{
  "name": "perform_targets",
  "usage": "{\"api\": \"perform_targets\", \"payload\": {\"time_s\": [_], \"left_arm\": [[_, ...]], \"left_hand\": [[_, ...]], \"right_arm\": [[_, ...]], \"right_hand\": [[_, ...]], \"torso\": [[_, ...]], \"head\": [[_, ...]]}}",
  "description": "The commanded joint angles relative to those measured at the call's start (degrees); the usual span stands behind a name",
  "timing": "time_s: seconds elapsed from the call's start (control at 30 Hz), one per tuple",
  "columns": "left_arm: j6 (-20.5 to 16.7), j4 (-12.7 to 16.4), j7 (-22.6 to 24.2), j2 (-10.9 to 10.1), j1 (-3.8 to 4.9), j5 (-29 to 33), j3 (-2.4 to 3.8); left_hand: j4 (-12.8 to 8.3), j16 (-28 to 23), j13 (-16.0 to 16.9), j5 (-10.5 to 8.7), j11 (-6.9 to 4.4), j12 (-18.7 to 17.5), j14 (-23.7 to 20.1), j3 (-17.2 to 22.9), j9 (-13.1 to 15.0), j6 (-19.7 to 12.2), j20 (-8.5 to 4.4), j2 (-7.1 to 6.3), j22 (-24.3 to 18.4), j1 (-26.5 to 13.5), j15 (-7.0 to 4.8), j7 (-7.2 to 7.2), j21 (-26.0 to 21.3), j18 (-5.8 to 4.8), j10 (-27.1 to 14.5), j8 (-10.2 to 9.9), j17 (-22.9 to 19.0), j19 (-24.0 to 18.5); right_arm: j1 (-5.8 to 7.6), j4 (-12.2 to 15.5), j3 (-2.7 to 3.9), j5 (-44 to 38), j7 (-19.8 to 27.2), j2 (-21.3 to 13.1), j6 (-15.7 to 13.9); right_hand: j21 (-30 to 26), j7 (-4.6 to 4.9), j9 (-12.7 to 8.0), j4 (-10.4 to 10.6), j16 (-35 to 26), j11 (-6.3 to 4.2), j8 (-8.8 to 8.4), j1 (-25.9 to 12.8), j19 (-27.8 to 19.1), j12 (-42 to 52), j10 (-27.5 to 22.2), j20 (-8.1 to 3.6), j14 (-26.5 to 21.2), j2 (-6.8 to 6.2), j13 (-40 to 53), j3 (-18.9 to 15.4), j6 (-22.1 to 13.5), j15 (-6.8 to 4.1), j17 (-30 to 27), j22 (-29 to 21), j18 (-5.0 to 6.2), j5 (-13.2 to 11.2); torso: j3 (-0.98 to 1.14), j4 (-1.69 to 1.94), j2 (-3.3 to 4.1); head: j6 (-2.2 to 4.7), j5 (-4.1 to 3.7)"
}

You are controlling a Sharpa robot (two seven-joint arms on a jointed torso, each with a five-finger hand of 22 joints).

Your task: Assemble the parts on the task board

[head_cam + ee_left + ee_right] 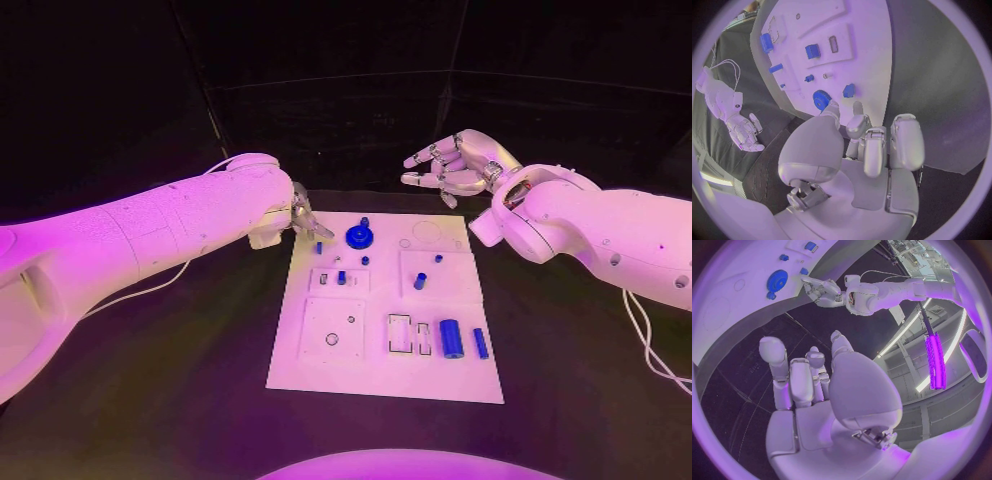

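The white task board [433, 375] lies in the middle of the black table. On its far part are a blue gear [359, 237] and several small blue pegs; a blue cylinder [450, 338] and a thin blue bar [480, 343] lie nearer me. My left hand [299, 222] hovers at the board's far left corner. Its thumb and fingertips [857, 108] point at a small blue peg [849, 90] beside the gear [821, 99], and nothing is in the hand. My right hand [454, 165] hangs raised beyond the board's far right corner, fingers loosely bent and empty.
Recessed slots and raised white plates [335, 338] cover the board's near half. Bare black table [159, 400] surrounds the board. A thin white cable [649, 340] hangs below my right arm.
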Motion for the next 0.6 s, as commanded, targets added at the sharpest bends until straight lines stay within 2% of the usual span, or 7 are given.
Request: {"api": "perform_targets", "payload": {"time_s": [0.03,0.6], "left_arm": [[2.9,-0.4,1.0,0.1,0.01,-0.9,-0.01],[5.4,-1.4,1.6,0.7,-0.33,-1.0,-0.05]], "left_hand": [[0.0,0.2,0.0,0.22,0.23,0.0,5.9,-0.6,-0.1,0.6,0.45,-0.11,0.1,0.3,0.41,-0.11,0.0,-0.45,-0.2,-0.3,15.1,0.0],[0.1,0.2,0.1,0.23,0.09,0.1,5.9,-1.5,-0.5,1.4,0.43,0.49,0.3,1.0,0.33,-0.30,0.1,-0.47,-0.2,-0.2,15.1,0.0]], "right_arm": [[0.10,0.0,0.03,-0.1,0.7,0.1,0.3],[0.10,-0.3,0.03,-0.1,0.7,0.5,0.5]], "right_hand": [[-0.4,-0.02,0.0,0.0,-0.2,0.04,0.33,-0.1,0.0,0.2,-0.3,0.14,0.9,0.48,-0.1,-0.4,-0.4,-0.19,-0.1,0.0,0.65,0.3],[-0.4,-0.01,0.0,0.0,-0.2,0.04,0.35,-0.1,0.0,0.2,-0.3,0.14,0.9,0.52,-0.1,-0.5,-0.4,-0.19,0.0,-0.1,0.66,0.4]], "torso": [[0.07,-0.04,-0.04],[0.06,0.03,-0.10]], "head": [[-0.13,-0.04],[-0.37,-0.20]]}}
